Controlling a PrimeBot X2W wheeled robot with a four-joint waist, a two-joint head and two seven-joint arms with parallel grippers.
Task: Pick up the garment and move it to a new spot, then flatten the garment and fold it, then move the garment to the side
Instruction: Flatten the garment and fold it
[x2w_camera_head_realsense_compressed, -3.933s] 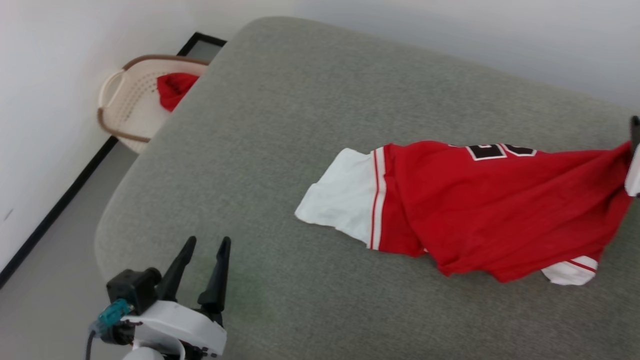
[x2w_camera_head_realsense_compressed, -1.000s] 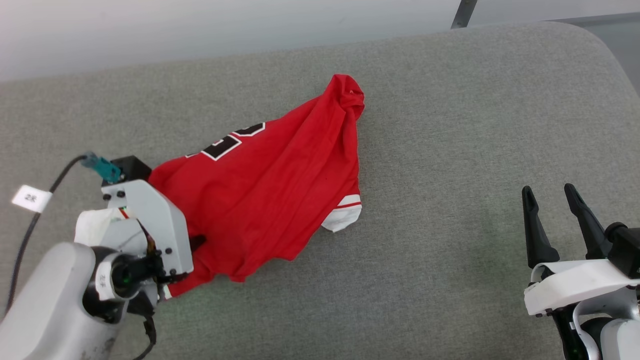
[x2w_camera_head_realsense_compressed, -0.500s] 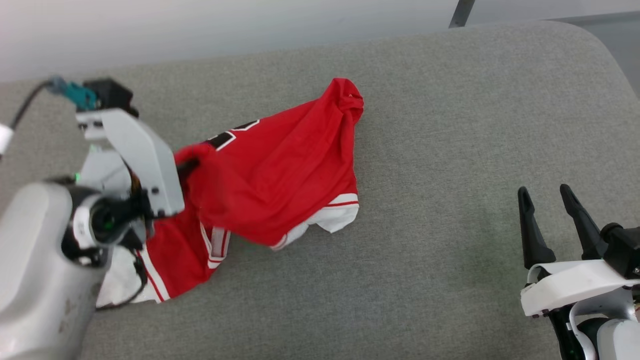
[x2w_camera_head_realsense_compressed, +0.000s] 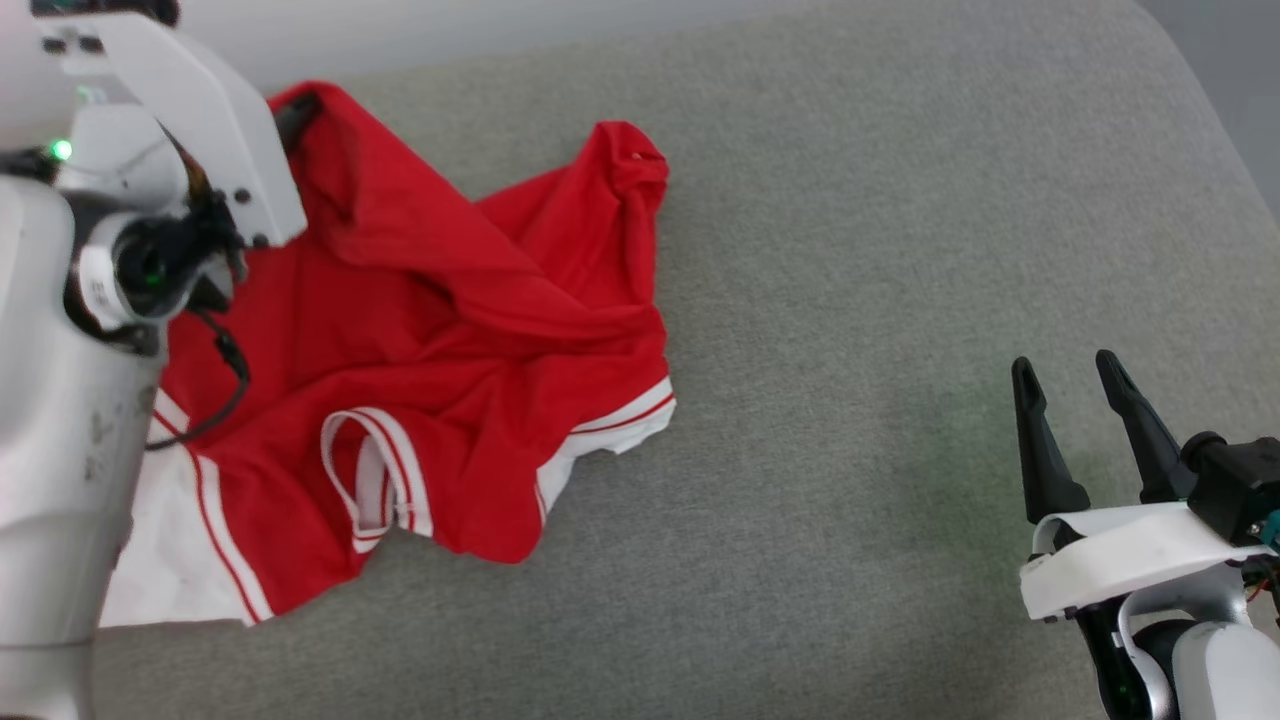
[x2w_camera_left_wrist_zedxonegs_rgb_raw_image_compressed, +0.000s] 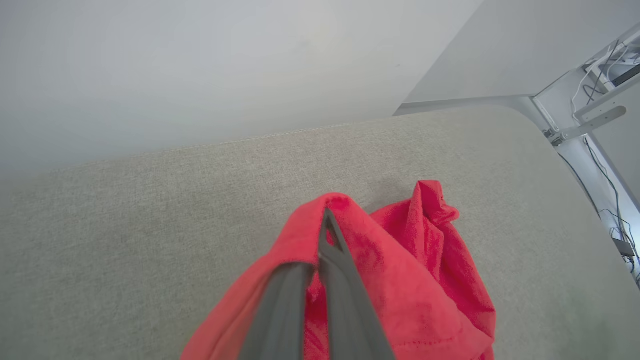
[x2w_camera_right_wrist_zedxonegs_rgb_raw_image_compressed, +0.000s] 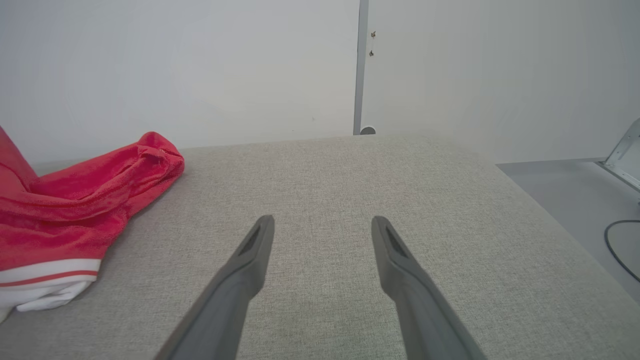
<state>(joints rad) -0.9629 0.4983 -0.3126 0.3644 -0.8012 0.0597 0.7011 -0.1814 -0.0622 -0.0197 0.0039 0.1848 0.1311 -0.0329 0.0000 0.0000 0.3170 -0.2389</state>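
Ideally the left gripper (x2w_camera_left_wrist_zedxonegs_rgb_raw_image_compressed: 327, 222), pinched shut on a fold of the garment (x2w_camera_head_realsense_compressed: 450, 330), lifts it clear of the padded surface (x2w_camera_head_realsense_compressed: 850, 250) before travelling; the right gripper (x2w_camera_head_realsense_compressed: 1065, 362) stands open, empty.

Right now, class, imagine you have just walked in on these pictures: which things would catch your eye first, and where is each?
The bright red garment with white striped sleeves jumps out, crumpled on the left half of the grey padded surface. At the head view's upper left, the left gripper has its jaws shut on a raised fold of it. The right gripper sits at the lower right, jaws open, apart from the cloth.
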